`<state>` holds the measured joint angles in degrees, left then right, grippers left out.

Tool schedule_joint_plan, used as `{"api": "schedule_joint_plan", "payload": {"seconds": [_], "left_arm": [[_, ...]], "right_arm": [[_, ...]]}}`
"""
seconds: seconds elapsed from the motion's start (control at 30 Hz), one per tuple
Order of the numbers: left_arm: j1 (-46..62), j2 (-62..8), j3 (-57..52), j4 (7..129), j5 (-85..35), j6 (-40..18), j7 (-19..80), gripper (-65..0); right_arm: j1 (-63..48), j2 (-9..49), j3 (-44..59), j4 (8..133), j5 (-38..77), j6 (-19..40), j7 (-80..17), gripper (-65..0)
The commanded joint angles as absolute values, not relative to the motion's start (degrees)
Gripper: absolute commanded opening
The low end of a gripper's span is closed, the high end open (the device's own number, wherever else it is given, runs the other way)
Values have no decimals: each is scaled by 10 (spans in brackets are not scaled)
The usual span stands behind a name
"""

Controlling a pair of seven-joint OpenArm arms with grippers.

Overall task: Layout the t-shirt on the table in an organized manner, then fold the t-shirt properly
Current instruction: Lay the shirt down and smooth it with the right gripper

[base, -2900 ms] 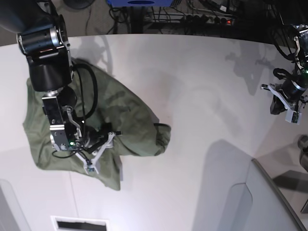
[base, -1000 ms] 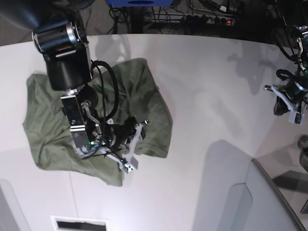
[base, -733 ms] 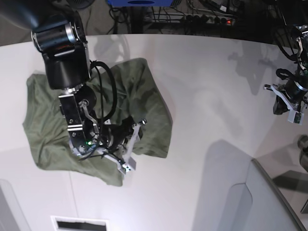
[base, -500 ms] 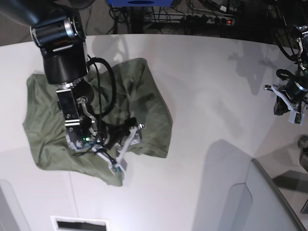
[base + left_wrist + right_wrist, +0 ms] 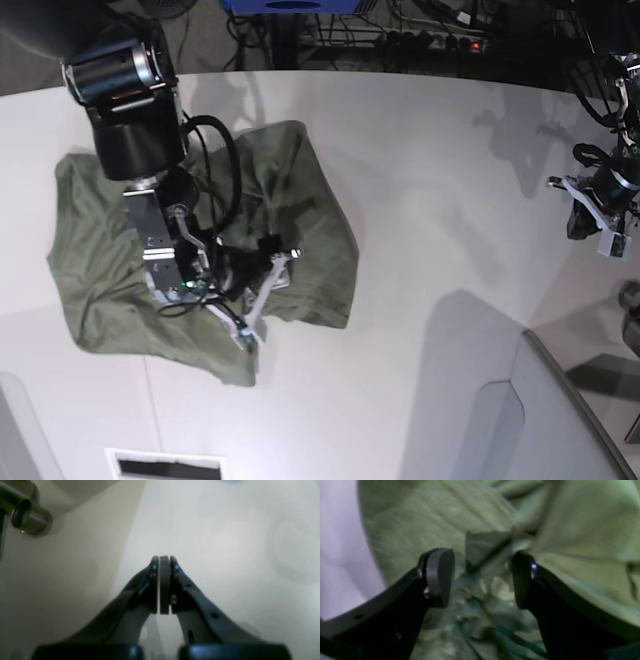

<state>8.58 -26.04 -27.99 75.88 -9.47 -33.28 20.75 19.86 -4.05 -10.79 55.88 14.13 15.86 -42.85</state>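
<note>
The right gripper (image 5: pixel 262 298), jaws apart and empty over the t-shirt (image 5: pixel 300 215), should pinch one layer at the 5 o'clock corner; the left gripper (image 5: pixel 164 585) is closed, empty.

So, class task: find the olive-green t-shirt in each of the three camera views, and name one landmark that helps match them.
Base: the t-shirt lies crumpled at the left, on the white table.
Right wrist: it fills most of the frame, behind the open right gripper.
Left wrist: not in it; only the shut left gripper over bare tabletop.
Shared landmark: the white table, visible in all three.
</note>
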Motion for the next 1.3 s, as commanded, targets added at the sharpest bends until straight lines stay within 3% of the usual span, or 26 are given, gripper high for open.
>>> {"api": "schedule_joint_plan", "payload": {"seconds": [0.0, 0.17, 0.33, 0.57, 0.77, 0.93, 1.0, 1.1, 1.13, 1.27], "left_arm": [[80, -274, -284, 767, -100, -333, 196, -643], [80, -274, -284, 767, -101, -333, 196, -643], [81, -274, -284, 767, -101, -333, 196, -643], [80, -274, -284, 767, -101, -333, 196, -643], [77, -276, -285, 769, -102, -333, 196, -643], [67, -277, -285, 768, -98, -333, 196, -643], [66, -277, -285, 768, -98, -333, 196, -643], [67, -277, -285, 768, -98, -333, 196, -643], [68, -277, -285, 768, -97, -333, 196, -643], [70, -277, -285, 768, -97, -333, 196, -643]], "right_arm": [[218, -44, -109, 568, 147, 162, -419, -308], [226, -55, -109, 557, 146, 162, -417, -324], [233, -57, -109, 548, 147, 162, -420, -603], [246, -65, -128, 608, 147, 162, -454, -608], [237, -72, -265, 755, 178, 162, -544, -608], [200, -71, -376, 789, 258, 159, -544, -608], [186, -70, -375, 793, 257, 138, -528, -602], [174, -59, -334, 795, 257, 37, -485, -587], [174, -52, -325, 795, 258, 10, -481, -549], [185, -28, -327, 781, 256, -51, -476, -263]]}}
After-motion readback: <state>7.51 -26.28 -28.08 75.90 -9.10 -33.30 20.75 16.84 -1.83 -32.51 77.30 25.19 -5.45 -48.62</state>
